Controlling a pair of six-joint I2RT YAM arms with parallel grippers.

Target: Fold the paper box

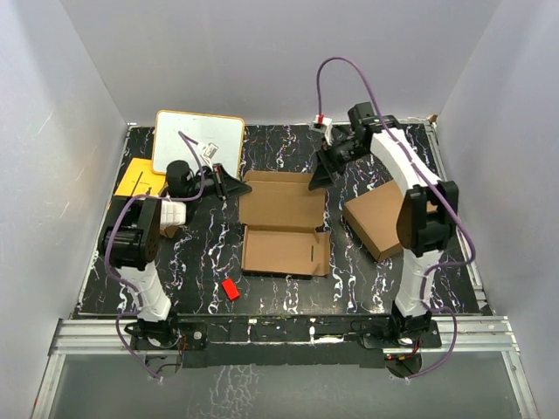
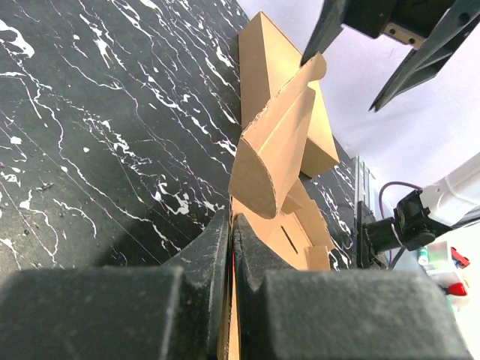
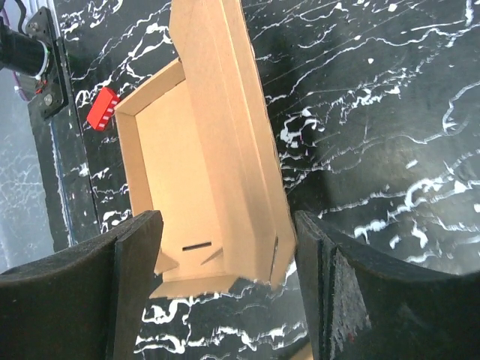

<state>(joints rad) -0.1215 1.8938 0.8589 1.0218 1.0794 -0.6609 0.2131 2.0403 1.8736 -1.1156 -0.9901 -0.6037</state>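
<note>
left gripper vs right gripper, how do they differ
The left gripper is shut, pinching a flap of the paper box; the right gripper is open, straddling a box wall ungripped. The left gripper is at the box's left edge, the right gripper at its right. Both are at the same box.

Robot lab test cell, not a lived-in room. Plain pale walls [image 1: 262,52] close in the table [image 1: 279,292] across the top of the frame and down both sides. Table top black, white-veined. Bare aluminium rail [image 1: 87,336] runs along the bottom; left arm [image 1: 140,253] and right arm [image 1: 419,218] bolted there. Purple cables [image 1: 319,92] hang loose. Small whiteboard [image 1: 199,140] lies upper left.
</note>
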